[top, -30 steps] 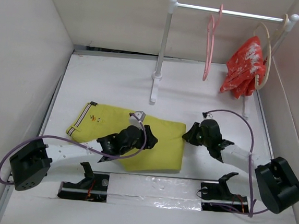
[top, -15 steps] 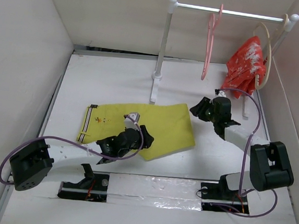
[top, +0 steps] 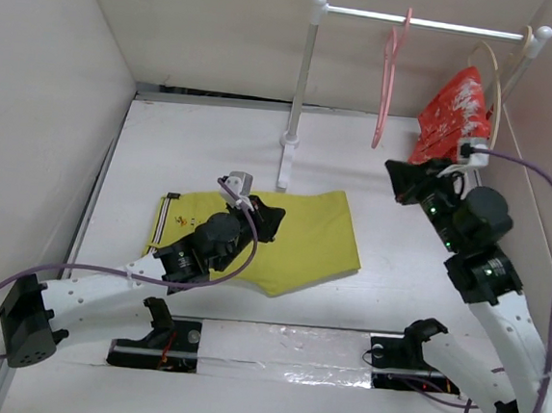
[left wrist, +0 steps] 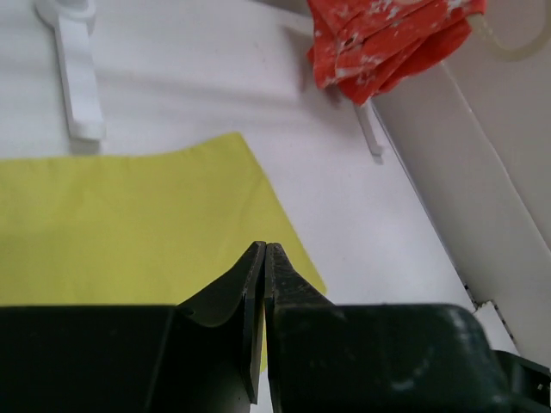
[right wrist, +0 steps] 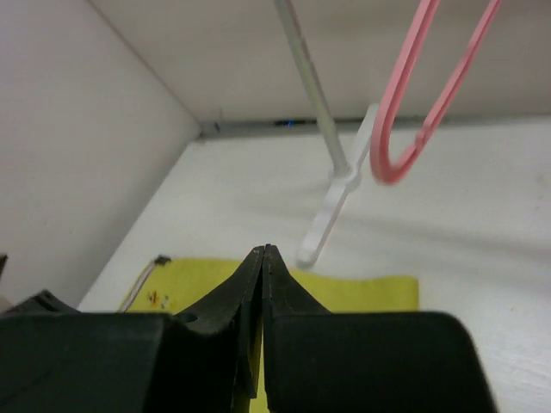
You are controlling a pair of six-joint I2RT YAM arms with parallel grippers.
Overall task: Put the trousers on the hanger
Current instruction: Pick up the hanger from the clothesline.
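Note:
The mustard-yellow trousers point(top: 307, 238) lie flat on the white table, striped waistband point(top: 161, 225) to the left; they also show under the jaws in both wrist views point(left wrist: 129, 215) point(right wrist: 366, 292). The pink hanger point(top: 388, 81) hangs bare on the rack rail, and its lower loop point(right wrist: 405, 129) shows in the right wrist view. My left gripper point(top: 270, 219) point(left wrist: 264, 246) hovers above the middle of the trousers, shut with nothing in it. My right gripper point(top: 397, 175) point(right wrist: 263, 249) is raised to the right of the trousers, below the pink hanger, shut and empty.
A white rack with upright pole point(top: 302, 74) and foot point(top: 285, 164) stands at the back. At its right end a red patterned garment point(top: 453, 116) hangs on a beige hanger point(top: 495, 100). White walls point(top: 44, 99) close in the table on three sides.
Both grippers have shut. The left gripper rose higher over the trousers. The right arm let go of the trousers' right end and rose toward the rack.

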